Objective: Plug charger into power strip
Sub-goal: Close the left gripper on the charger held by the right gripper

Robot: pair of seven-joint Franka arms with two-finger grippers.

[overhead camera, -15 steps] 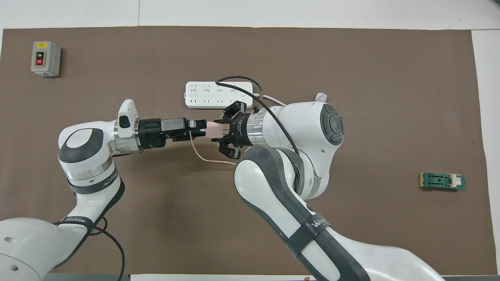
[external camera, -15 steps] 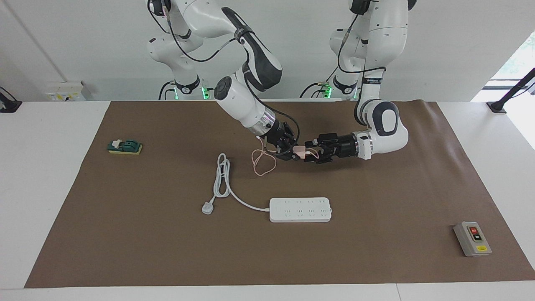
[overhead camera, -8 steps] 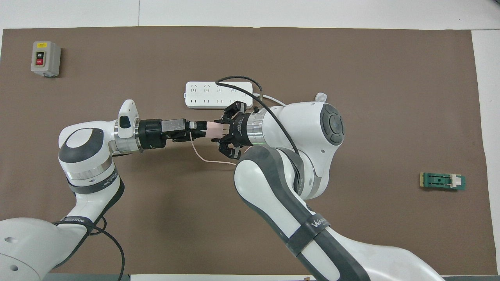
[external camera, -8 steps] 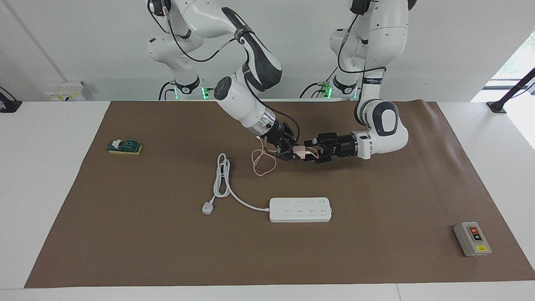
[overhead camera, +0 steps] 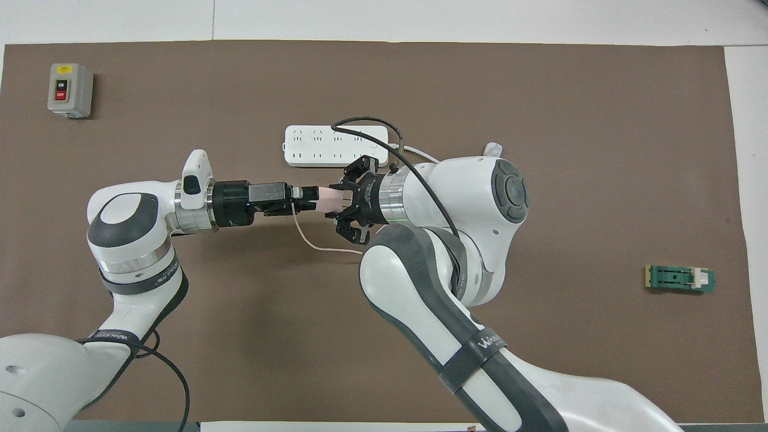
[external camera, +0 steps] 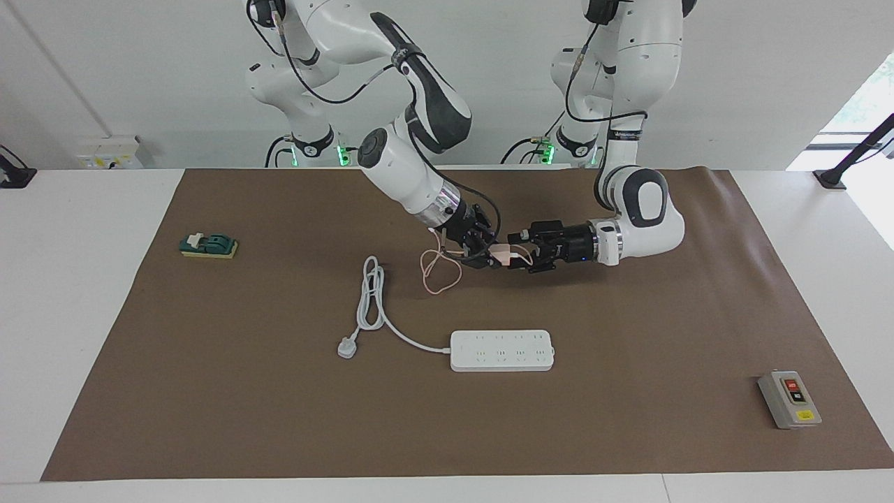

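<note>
Above the mat (external camera: 628,314), right gripper (external camera: 489,256) clamps charger (external camera: 501,256); left gripper (external camera: 518,254) spread.

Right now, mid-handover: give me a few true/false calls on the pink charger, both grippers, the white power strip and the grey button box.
1. The small pale-pink cube charger is plugged into the long white power strip. False: it is held in the air between the two grippers, apart from the strip.
2. The right gripper is shut on the charger. True.
3. The left gripper is clamped shut on the charger. False: it is open around the charger's other end.
4. The thin pink cable hangs down in a loop under the right gripper. True.
5. The grey box with red and black buttons sits beside the power strip. False: it lies well apart, at the left arm's end of the table.
</note>
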